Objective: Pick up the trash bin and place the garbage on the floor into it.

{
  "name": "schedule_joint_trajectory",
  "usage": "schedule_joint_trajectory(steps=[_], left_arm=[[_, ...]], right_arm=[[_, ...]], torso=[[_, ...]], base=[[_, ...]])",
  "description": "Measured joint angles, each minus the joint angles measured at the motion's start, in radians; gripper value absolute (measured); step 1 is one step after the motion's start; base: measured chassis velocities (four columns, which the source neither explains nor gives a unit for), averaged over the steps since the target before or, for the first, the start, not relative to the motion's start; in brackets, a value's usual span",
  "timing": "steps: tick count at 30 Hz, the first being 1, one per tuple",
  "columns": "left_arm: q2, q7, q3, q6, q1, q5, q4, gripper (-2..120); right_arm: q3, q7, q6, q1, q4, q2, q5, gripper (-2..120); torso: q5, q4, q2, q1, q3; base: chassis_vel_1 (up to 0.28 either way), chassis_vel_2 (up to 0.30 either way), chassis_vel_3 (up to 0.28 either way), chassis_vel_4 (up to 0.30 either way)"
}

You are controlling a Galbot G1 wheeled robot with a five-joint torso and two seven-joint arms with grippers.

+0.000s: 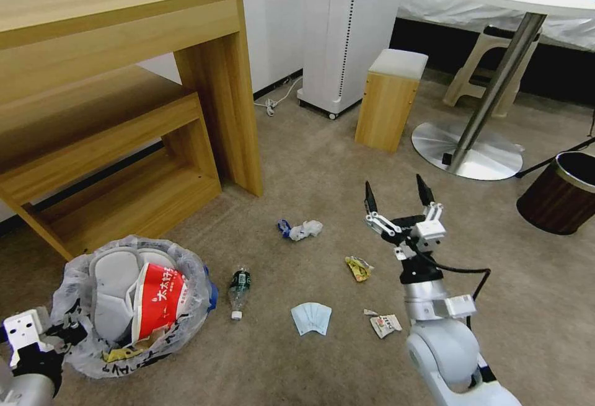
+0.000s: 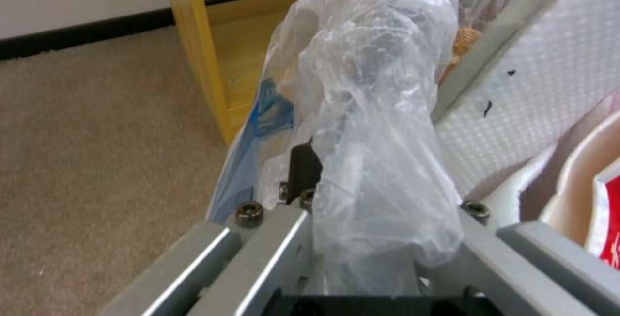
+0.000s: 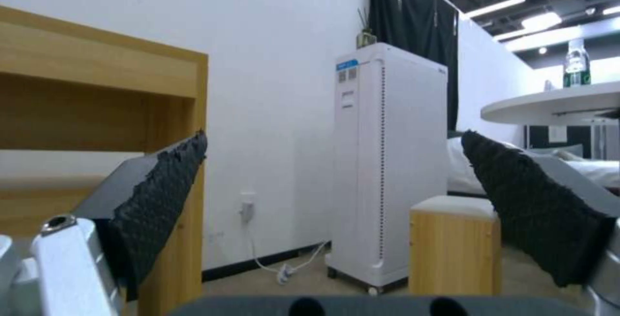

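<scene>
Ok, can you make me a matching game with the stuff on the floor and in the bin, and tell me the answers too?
Things:
1. red-white paper bowl
2. plastic bottle
3. blue face mask
4. right gripper

Places or states:
A. flat on the carpet, near the robot's right arm
B. open, holding nothing, above the floor
C. inside the trash bin, beside a white slipper
D. lying on the carpet just beside the trash bin

Pairs: 1-C, 2-D, 3-A, 4-B
</scene>
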Motion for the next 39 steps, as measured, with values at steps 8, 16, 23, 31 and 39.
schedule_joint_trajectory(steps=[8, 16, 23, 31, 39], left_arm=[[-0.016, 0.0, 0.0, -0.001, 0.003, 0.001, -0.008, 1], [-0.021, 0.0, -0.004, -0.001, 0.005, 0.001, -0.017, 1], [-0.026, -0.001, -0.004, -0.001, 0.003, -0.001, -0.019, 1], [-0.024, -0.001, -0.005, -0.004, 0.006, -0.001, -0.019, 1], [-0.02, -0.003, -0.015, -0.006, 0.008, -0.001, -0.017, 1]], right_arm=[[0.004, -0.004, 0.008, 0.014, -0.008, 0.015, -0.014, 100], [0.001, -0.006, 0.009, 0.014, -0.024, 0.016, -0.021, 100], [-0.021, -0.01, 0.018, 0.016, -0.055, 0.019, -0.036, 100], [-0.062, -0.009, 0.025, 0.043, -0.094, 0.019, -0.035, 100], [-0.102, -0.005, 0.016, 0.095, -0.128, 0.004, -0.009, 100]], torso=[[-0.0002, 0.0001, 0.0, 0.0, 0.0], [-0.0002, 0.0, 0.0, 0.0, 0.0], [-0.0001, 0.0, 0.0, 0.0, 0.0], [-0.0001, 0.0, 0.0, 0.0, 0.0], [0.0, -0.0001, 0.0, 0.0, 0.0]], base=[[0.0, 0.0, 0.0, 0.0], [0.0, 0.0, 0.0, 0.0], [0.0, 0.0, 0.0, 0.0], [-0.048, 0.048, 0.053, -0.04], [-0.181, 0.172, 0.183, -0.189]])
